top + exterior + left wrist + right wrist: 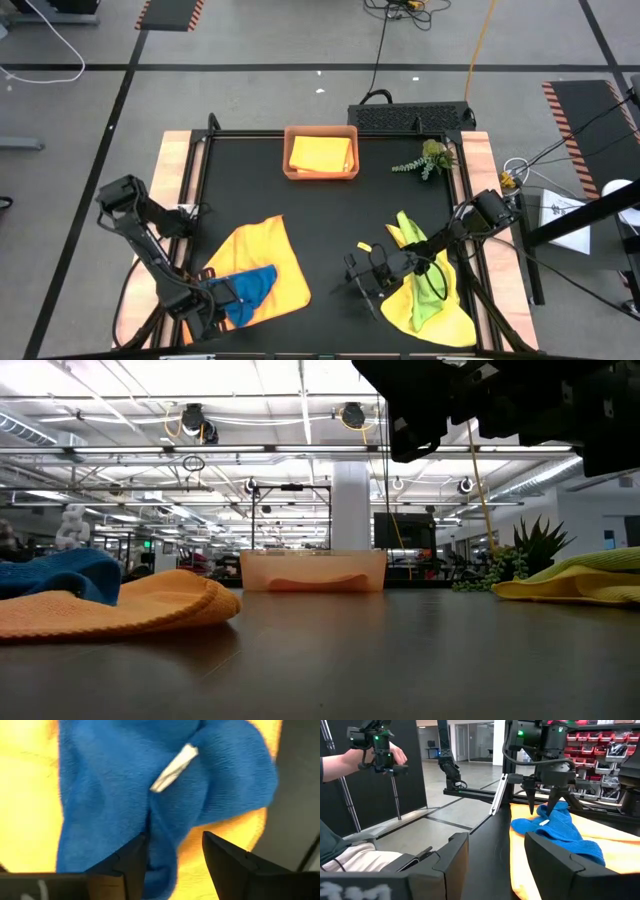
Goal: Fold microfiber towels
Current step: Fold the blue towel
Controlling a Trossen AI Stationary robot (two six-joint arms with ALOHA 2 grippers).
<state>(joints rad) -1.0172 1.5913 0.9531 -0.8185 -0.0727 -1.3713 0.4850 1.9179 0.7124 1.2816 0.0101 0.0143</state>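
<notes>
The left gripper [543,806] hangs over the blue towel [250,288], its fingers [227,865] spread apart with a ridge of the blue cloth between them, not pinched. That towel lies crumpled on the orange towel [262,256] at the table's near left. The right gripper [368,283] waits mid-table, fingers apart and holding nothing, beside a lime green towel [428,282] on a yellow towel [448,318]. Another yellow towel [321,153] sits in the tray [320,176].

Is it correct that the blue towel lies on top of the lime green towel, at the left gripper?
Not quite. The blue towel lies on the orange towel, at the left gripper, as the high view shows. The lime green towel is on the right side.
</notes>
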